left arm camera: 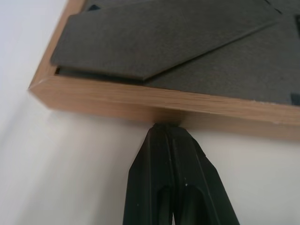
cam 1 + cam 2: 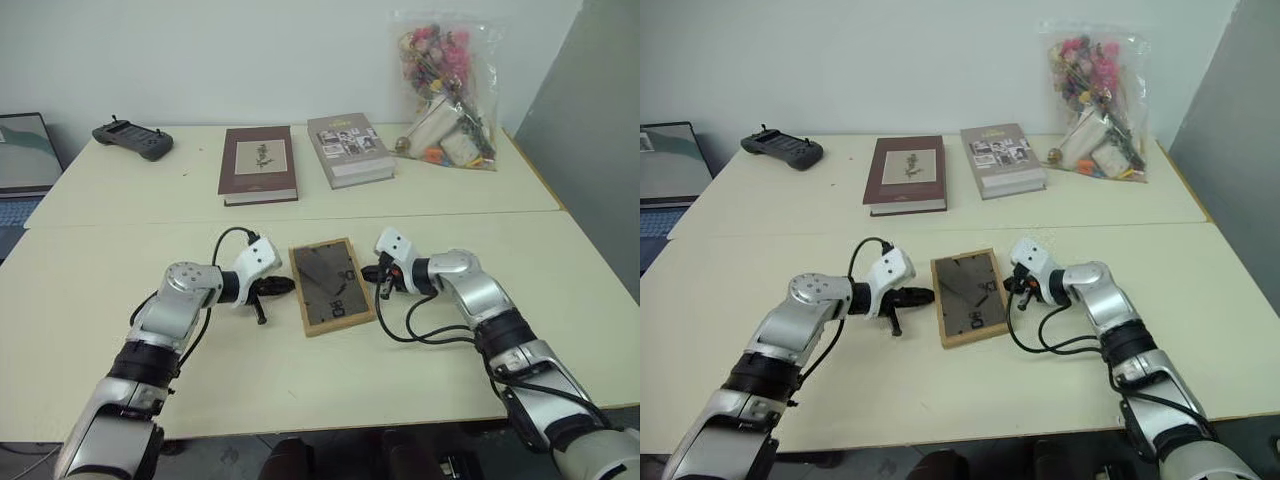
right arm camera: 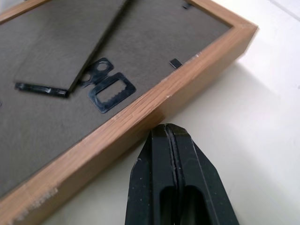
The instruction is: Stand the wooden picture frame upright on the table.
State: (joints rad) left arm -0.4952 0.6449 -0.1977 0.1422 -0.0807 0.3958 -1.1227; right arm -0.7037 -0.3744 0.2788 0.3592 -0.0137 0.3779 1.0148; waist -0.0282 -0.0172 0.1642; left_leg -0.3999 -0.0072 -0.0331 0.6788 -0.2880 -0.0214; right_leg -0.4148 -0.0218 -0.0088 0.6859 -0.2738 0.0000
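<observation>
The wooden picture frame (image 2: 331, 286) lies flat on the table (image 2: 300, 380), face down, with its dark grey back and folded stand (image 1: 154, 42) facing up. My left gripper (image 2: 288, 285) is shut, and its fingertips (image 1: 166, 130) press against the frame's left wooden edge. My right gripper (image 2: 369, 272) is shut as well, with its fingertips (image 3: 165, 130) at the frame's right edge, close to a black sawtooth hanger (image 3: 110, 90). Neither gripper holds anything.
At the back of the table lie a maroon book (image 2: 259, 163) and a grey book (image 2: 348, 148). A clear bag of flowers (image 2: 445, 90) stands at the back right. A black controller (image 2: 132, 138) and a laptop (image 2: 20, 160) are at the far left.
</observation>
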